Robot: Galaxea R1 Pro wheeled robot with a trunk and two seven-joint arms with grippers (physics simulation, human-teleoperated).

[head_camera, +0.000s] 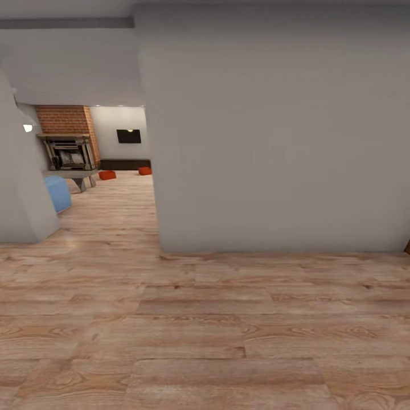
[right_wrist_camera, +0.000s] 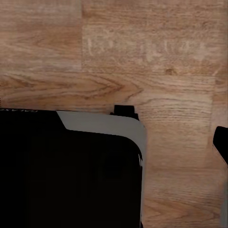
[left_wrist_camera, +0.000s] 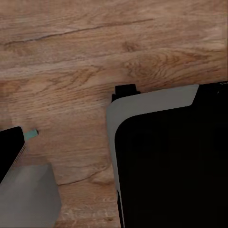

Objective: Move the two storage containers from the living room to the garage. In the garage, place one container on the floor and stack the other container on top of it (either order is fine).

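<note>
Plank floor [head_camera: 216, 341] underfoot; both containers [head_camera: 107, 175] [head_camera: 144, 171] sit far at 11 o'clock, unmoved. Finger state: I cannot tell.

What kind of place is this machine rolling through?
Most likely a home: a hallway with a light wood-plank floor and plain grey walls, opening onto a living room with a brick fireplace, a wall TV and two orange-red tubs on the floor.

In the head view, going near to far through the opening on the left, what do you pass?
Wood-plank floor → blue seat → left orange-red container → right orange-red container → dark low cabinet → black wall TV.
</note>
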